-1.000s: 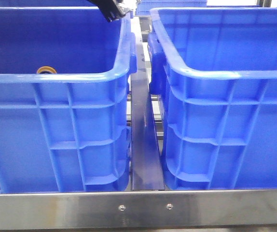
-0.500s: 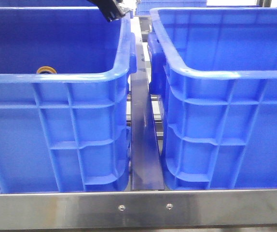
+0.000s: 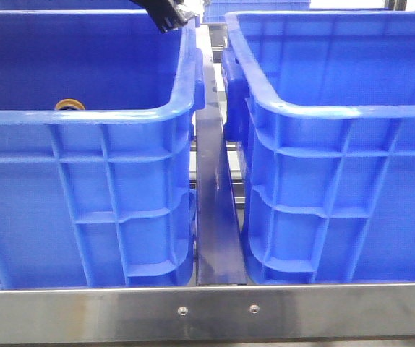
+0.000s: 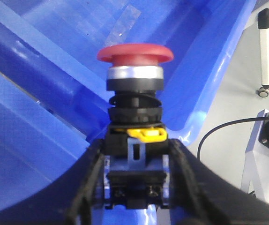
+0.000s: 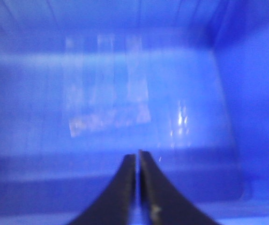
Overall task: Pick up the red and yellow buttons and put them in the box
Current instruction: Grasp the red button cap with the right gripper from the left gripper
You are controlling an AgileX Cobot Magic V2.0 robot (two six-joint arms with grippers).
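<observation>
My left gripper (image 4: 135,145) is shut on the black body of the red button (image 4: 135,53), whose dark red cap points away from the jaws. In the front view only the left gripper's tip (image 3: 165,16) shows, above the far right corner of the left blue crate (image 3: 84,116). The yellow-orange button (image 3: 69,105), with a ring top, lies inside that crate, just behind its near rim. My right gripper (image 5: 138,157) is shut and empty above the blurred floor of a blue crate (image 5: 125,93). It does not show in the front view.
A second look-alike blue crate (image 3: 338,112) stands at the right. A dark metal rail (image 3: 215,202) runs through the gap between the crates. A steel bar (image 3: 207,311) crosses the front edge. A cable (image 4: 219,133) and white frame lie beyond the crate in the left wrist view.
</observation>
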